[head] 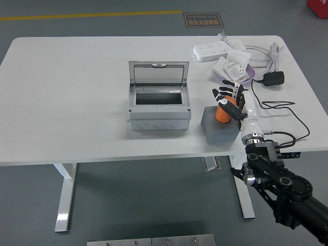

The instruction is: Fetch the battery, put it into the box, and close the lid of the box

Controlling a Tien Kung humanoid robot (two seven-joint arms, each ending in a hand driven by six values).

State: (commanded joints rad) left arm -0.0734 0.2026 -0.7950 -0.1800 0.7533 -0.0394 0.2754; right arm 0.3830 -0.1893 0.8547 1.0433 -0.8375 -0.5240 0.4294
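Note:
An orange battery (221,115) stands upright in a grey block holder (219,131) at the table's front right. My right hand (227,101) reaches in from the lower right and sits around the battery's upper part. Its fingers (220,94) are spread across the far side and the thumb reaches across the near side to the left, not visibly clamped. The grey box (159,110) stands left of the holder, with its clear lid (158,74) raised upright at the back and its inside empty. My left arm is out of view.
A white power strip (211,49), a black plug (272,78) with cables, and small white packets (231,68) lie at the back right, behind my hand. The table's front edge runs just below the holder.

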